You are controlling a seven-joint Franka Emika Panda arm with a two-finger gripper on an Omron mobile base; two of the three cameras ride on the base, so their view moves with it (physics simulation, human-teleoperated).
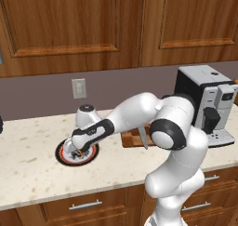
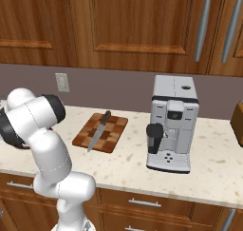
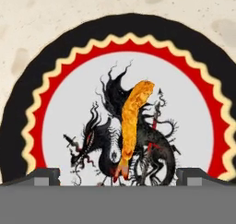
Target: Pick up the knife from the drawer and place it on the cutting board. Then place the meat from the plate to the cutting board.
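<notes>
Fingertips (image 3: 46, 176) spread wide, nothing held, claw (image 3: 118, 178) straight over the plate (image 3: 18, 108); meat (image 3: 132, 126) lies between them, long axis running away from the claw. Knife (image 2: 98, 129) already on cutting board (image 2: 116, 125)

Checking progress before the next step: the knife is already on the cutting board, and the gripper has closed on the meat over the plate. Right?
Not quite. The gripper is open, not closed: in the hand view its fingertips stand wide apart on either side of the meat, which lies on the plate. The knife does lie on the cutting board, as the right base view shows.
</notes>
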